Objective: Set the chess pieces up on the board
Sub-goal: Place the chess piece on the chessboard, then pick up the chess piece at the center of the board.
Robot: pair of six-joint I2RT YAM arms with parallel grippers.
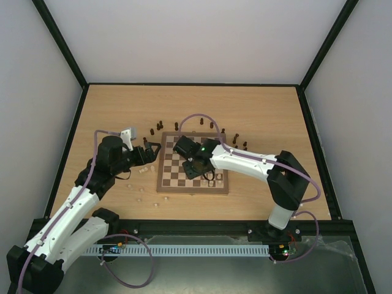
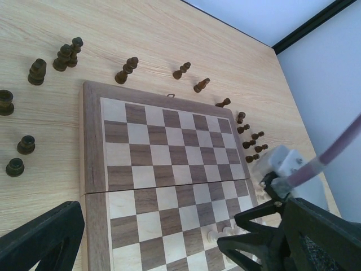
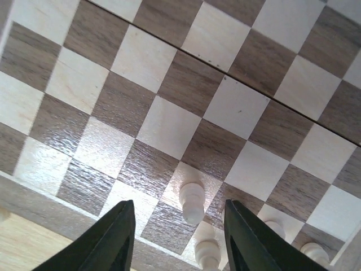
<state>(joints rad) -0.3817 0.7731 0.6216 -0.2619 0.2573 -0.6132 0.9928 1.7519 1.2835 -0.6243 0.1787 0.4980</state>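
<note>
At the lower middle of the right wrist view, a cream piece (image 3: 192, 204) stands upright between the parted jaws of the right pincer (image 3: 179, 210), touching neither.

My left arm (image 1: 67, 211) and right arm (image 1: 245, 160): white shells, black joints, looping lilac cables (image 1: 199, 115); left tool (image 2: 155, 240) and right tool (image 3: 177, 237) black.

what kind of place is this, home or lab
Probably a robot lab cell: a wooden tabletop boxed in by plain white panels on black framing, a left arm and right arm bolted at its near edge, a chessboard staged between them.
</note>
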